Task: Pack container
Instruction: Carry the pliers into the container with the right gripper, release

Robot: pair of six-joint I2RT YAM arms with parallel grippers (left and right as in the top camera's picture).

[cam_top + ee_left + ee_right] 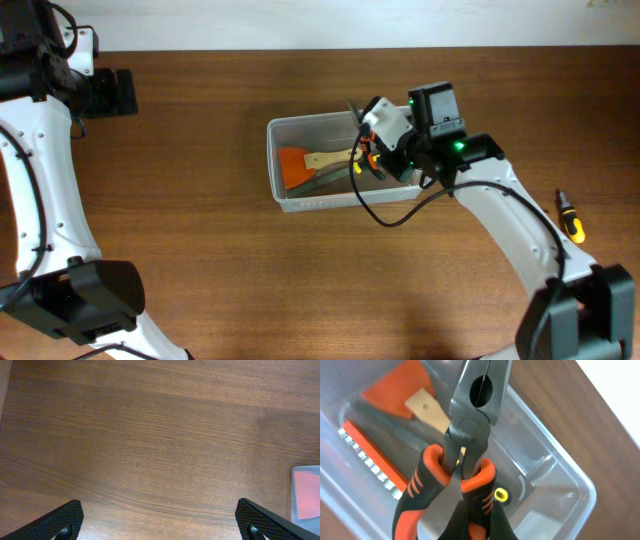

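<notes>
Centrally on the wooden table sits the clear container, an orange scraper lying inside. Above its right end the right gripper clamps orange-handled pliers by the handles; the left gripper hangs wide open over bare wood, well apart.

Overhead straight down on table; both wrist views low, oblique; container common to all three
</notes>
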